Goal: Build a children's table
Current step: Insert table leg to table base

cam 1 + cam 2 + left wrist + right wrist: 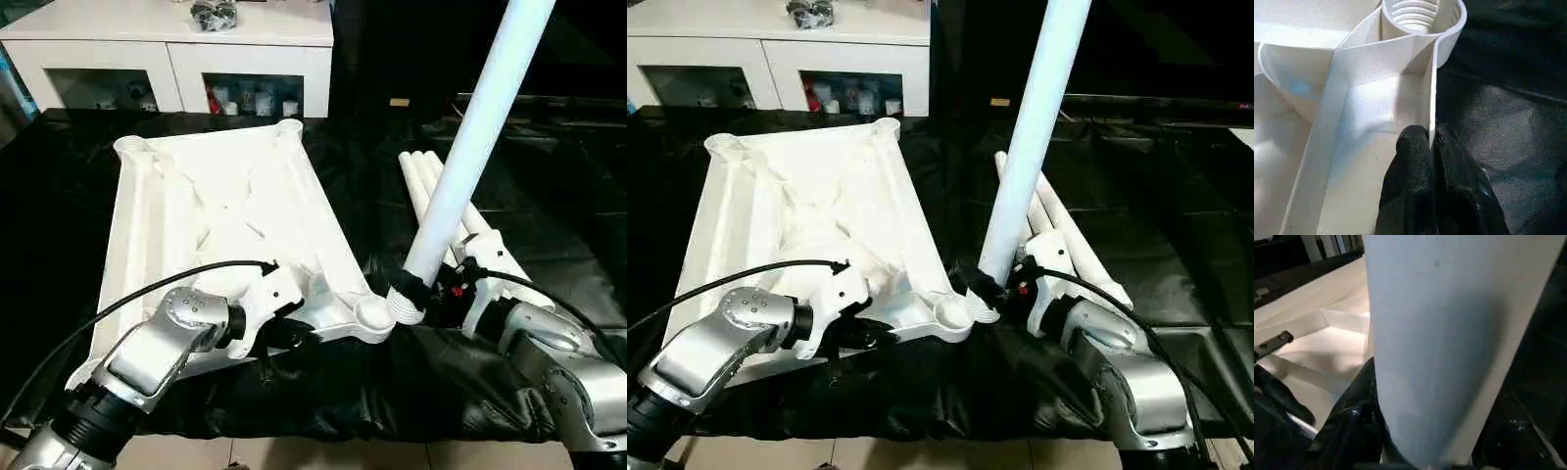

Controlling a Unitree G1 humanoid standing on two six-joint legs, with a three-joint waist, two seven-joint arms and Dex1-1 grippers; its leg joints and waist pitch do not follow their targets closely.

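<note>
Leg (468, 147) fitting is in hand: right jaws (423, 291) clamp it beside the near-right socket (373, 314); left jaws (1431, 161) pinch the tabletop (220, 211) rim. Next, seat its threaded end.

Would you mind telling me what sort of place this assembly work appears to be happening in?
Probably a furnished indoor room, perhaps a home-style test space. A white glass-doored cabinet with small items on its shelves stands at the back, a black cloth covers the work surface, and pale tiled floor shows at the near edge.
</note>
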